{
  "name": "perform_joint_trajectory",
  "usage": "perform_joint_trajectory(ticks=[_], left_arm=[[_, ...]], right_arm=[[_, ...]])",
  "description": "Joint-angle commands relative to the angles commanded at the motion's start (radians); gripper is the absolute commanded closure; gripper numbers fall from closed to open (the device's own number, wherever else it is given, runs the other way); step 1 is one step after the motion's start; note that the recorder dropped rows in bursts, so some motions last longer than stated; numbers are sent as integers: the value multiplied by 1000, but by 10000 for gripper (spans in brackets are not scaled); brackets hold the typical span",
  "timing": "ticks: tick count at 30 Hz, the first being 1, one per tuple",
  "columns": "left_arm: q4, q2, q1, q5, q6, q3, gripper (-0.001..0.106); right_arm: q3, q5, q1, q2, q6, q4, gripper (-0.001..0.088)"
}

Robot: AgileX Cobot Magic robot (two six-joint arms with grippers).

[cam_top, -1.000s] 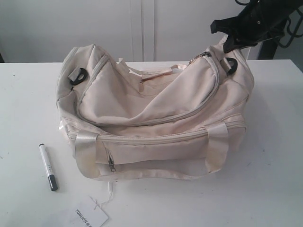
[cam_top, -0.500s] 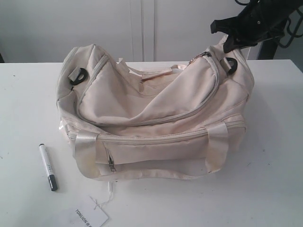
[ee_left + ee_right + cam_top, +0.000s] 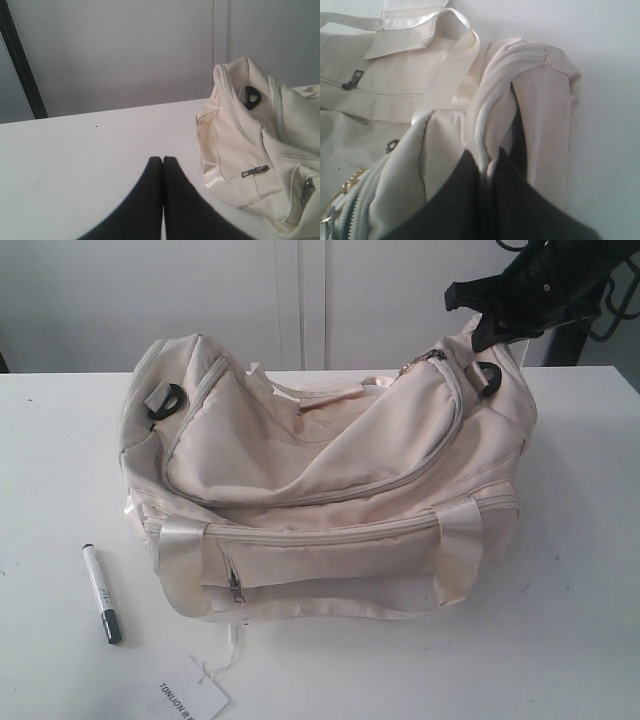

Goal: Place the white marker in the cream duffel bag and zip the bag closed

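White marker point(image 3: 101, 593) is laid flat on the counter point(image 3: 560, 640), left of the cream duffel bag point(image 3: 330, 480), near it but not touching. Its long axis runs near-to-far, slightly tilted, with the black cap end toward the near edge. A paper tag point(image 3: 190, 700) is seen near the cap end. Right gripper point(image 3: 490, 161) jaws are clenched on a fabric fold at the bag's right end. Left gripper point(image 3: 162, 162) jaws are pressed together, empty, beside the bag's other end.

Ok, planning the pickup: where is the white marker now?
In the exterior view the white marker lies on the table at lower left, just left of the cream duffel bag without touching it, near the paper tag.
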Motion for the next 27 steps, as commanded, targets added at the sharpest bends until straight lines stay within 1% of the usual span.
perform_joint_trajectory(ticks=[5, 12, 17, 21, 27], left_arm=[[0, 187, 0, 7, -2, -145, 1053], [-2, 499, 0, 62, -2, -396, 1053], [-2, 675, 0, 74, 7, -539, 1053], [-2, 759, -28, 75, 15, -608, 1053], [-2, 842, -108, 72, 52, -674, 1053]], right_arm=[[0, 0, 0, 0, 0, 0, 868], [0, 0, 0, 0, 0, 0, 868], [0, 0, 0, 0, 0, 0, 868], [0, -2, 0, 0, 0, 0, 868], [0, -2, 0, 0, 0, 0, 868]])
